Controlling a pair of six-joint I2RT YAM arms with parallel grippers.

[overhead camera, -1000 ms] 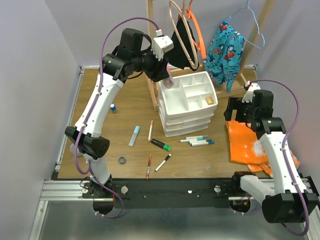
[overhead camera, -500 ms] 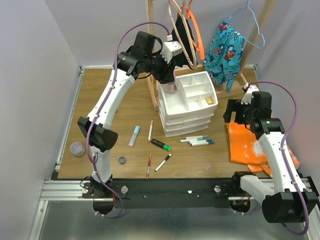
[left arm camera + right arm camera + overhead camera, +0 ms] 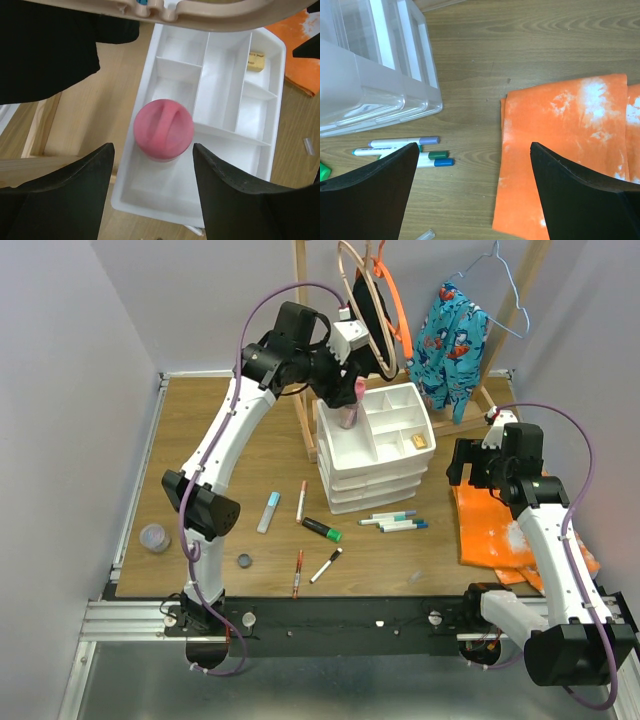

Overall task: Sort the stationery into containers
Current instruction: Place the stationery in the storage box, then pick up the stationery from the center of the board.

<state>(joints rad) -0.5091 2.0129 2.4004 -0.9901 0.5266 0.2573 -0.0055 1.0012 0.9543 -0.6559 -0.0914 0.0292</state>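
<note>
The pink-capped bottle (image 3: 163,129) stands upright in the near-left compartment of the white organiser's tray (image 3: 260,125), also seen from above (image 3: 350,412). My left gripper (image 3: 152,146) hangs over it, open, its fingers (image 3: 80,180) apart from the cap on both sides. Loose on the table lie a light-blue bar (image 3: 269,511), a red-tipped pen (image 3: 301,501), a green-capped black marker (image 3: 322,530), a red pen (image 3: 298,572), a black-tipped pen (image 3: 326,565) and a cluster of white markers (image 3: 392,522). My right gripper (image 3: 473,145) hovers open, empty, between those markers (image 3: 405,142) and the orange cloth (image 3: 560,150).
The organiser's stacked drawers (image 3: 375,490) sit mid-table, a small yellow piece (image 3: 420,440) in the tray. A wooden rack (image 3: 303,410) with hangers and a blue garment (image 3: 450,340) stands behind. A dark cap (image 3: 244,561) and a small round tub (image 3: 154,537) lie near the left front.
My left arm swung right over the tray and lowered the pink-capped bottle into the compartment; its jaws widened and let the bottle go. The right arm barely moved.
</note>
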